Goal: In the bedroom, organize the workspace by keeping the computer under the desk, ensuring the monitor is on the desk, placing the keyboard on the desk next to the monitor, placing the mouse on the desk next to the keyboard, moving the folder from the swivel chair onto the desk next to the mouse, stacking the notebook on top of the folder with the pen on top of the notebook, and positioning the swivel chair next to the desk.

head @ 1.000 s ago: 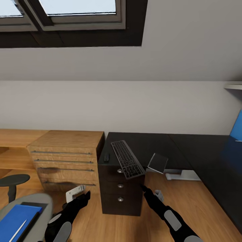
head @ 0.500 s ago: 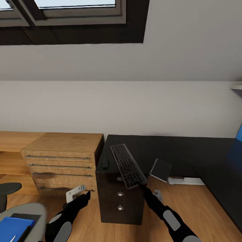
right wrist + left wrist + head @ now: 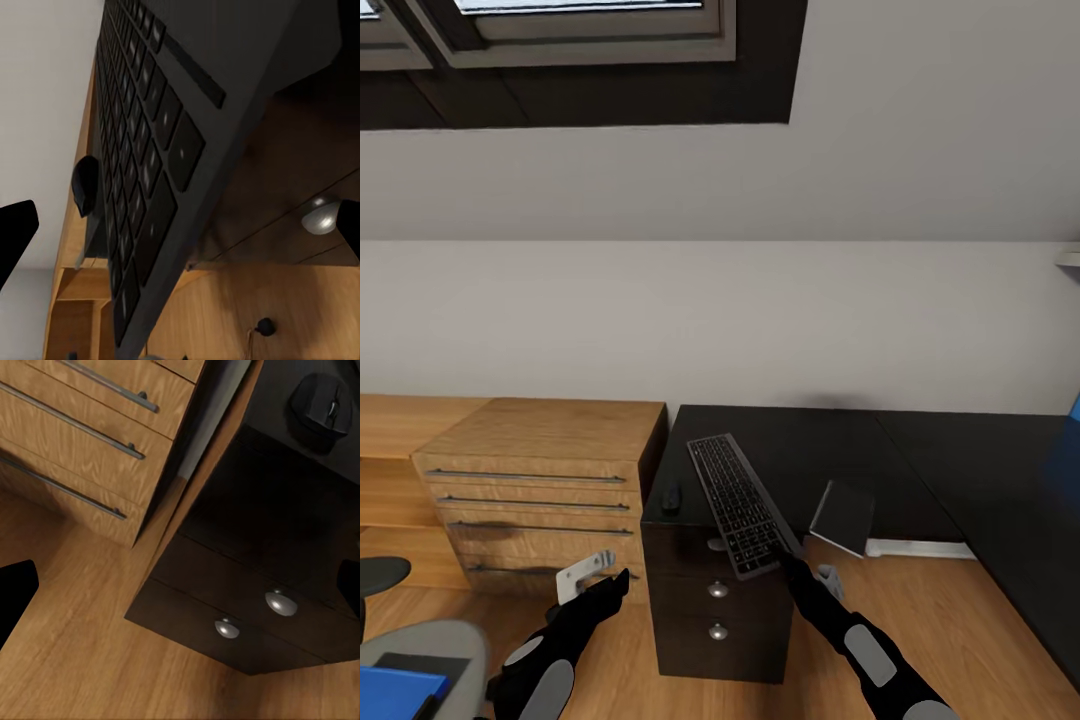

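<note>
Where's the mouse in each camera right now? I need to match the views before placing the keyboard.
Head view: the mouse sits on the desk near its left corner, just left of the keyboard.
Left wrist view: mouse at upper right, on the dark desktop.
Right wrist view: mouse at middle left, beside the keyboard's edge.
Shared landmark: the round silver drawer knobs.

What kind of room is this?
Probably a home office or study corner: a black desk with a keyboard and mouse on it, a wooden drawer chest beside it, and a window above.
</note>
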Controlling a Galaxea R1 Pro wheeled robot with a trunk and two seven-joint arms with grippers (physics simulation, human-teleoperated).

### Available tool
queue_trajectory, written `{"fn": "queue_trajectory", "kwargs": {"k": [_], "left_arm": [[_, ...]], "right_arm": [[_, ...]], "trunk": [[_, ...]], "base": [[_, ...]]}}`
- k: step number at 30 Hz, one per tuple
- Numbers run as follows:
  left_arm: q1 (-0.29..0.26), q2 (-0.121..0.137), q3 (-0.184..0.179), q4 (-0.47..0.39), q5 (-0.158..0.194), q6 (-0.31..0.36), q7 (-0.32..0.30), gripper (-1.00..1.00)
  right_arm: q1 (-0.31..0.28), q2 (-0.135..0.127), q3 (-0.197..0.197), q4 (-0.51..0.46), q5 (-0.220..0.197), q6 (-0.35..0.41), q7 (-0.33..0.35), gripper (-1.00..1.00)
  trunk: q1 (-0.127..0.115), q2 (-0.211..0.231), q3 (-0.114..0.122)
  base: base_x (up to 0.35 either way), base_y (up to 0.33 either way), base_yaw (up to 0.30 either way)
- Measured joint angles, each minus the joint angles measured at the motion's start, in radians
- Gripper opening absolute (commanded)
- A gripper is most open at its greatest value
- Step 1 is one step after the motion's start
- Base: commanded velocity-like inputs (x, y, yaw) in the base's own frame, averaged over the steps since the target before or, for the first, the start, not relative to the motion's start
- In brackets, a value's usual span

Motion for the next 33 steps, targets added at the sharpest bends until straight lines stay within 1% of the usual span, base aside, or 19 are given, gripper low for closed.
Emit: {"fn": "queue_trajectory", "kwargs": {"k": [7, 27, 28, 33], "left_arm": [[0.000, 0.000, 0.001, 0.001, 0.000, 0.000, 0.000, 1.00], [0.000, 0.000, 0.001, 0.003, 0.000, 0.000, 0.000, 1.00], [0.000, 0.000, 0.000, 0.003, 0.000, 0.000, 0.000, 1.00], [0.000, 0.000, 0.000, 0.003, 0.000, 0.000, 0.000, 1.00]], "right_arm": [[0.000, -0.001, 0.000, 0.000, 0.000, 0.000, 0.000, 1.00], [0.000, -0.001, 0.000, 0.000, 0.000, 0.001, 0.000, 1.00], [0.000, -0.001, 0.000, 0.000, 0.000, 0.001, 0.000, -1.00], [0.000, 0.001, -0.001, -0.002, -0.003, 0.002, 0.000, -1.00]], "trunk": [[0.000, 0.000, 0.000], [0.000, 0.000, 0.000], [0.000, 0.000, 0.000], [0.000, 0.000, 0.000]], "base": [[0.097, 0.022, 0.000], [0.004, 0.017, 0.000], [0.000, 0.001, 0.000], [0.000, 0.000, 0.000]]}}
